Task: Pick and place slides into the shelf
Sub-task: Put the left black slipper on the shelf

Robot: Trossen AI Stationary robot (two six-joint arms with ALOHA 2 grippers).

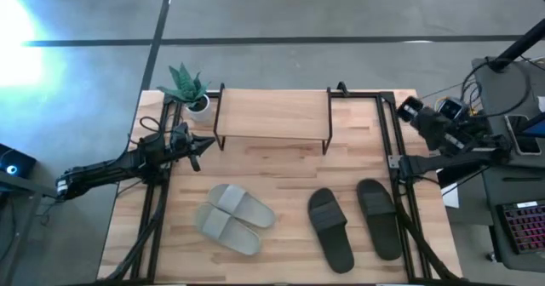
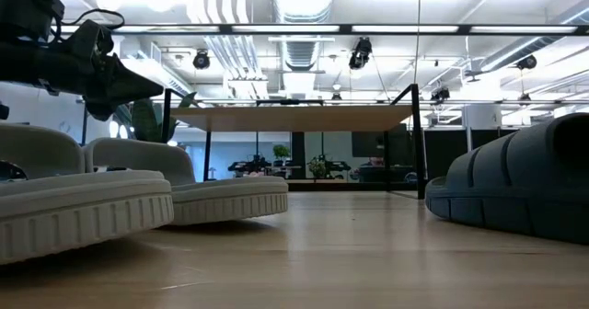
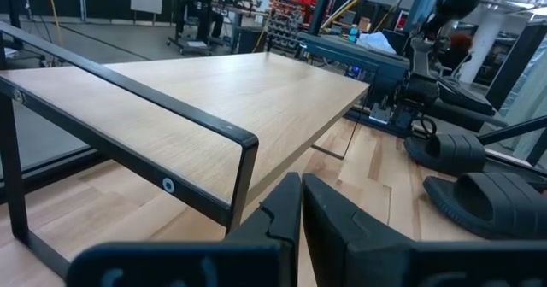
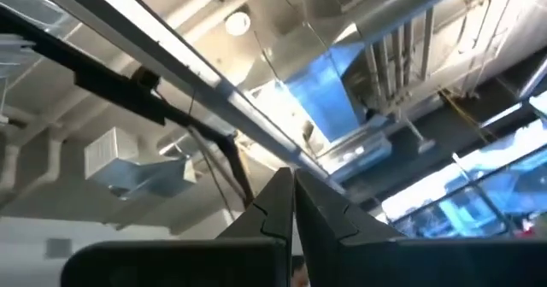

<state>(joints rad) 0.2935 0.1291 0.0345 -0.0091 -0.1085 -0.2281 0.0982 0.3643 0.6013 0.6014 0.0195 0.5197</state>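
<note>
High view: two grey slides (image 1: 234,217), two black slides (image 1: 353,222), one shelf (image 1: 272,113).

Wooden table (image 1: 281,163), shelf (image 1: 272,114), potted plant (image 1: 192,90), grey slides (image 1: 232,218), black slides (image 1: 353,222)

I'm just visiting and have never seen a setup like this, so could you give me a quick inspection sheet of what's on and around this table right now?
Surface: light wooden tabletop, bare between the items.
Job's things: grey slides lie overlapping at front left; black slides lie side by side at front right; shelf stands at the back, its top board bare.
Clutter: small potted plant at the back left corner.
Grippers: left gripper shut, hovering beside the shelf's left end; right gripper shut, off the table's right edge, pointing at the ceiling.
Cables: wires bundled around the right arm's base.
Surroundings: keyboard at right; workshop room behind.
</note>
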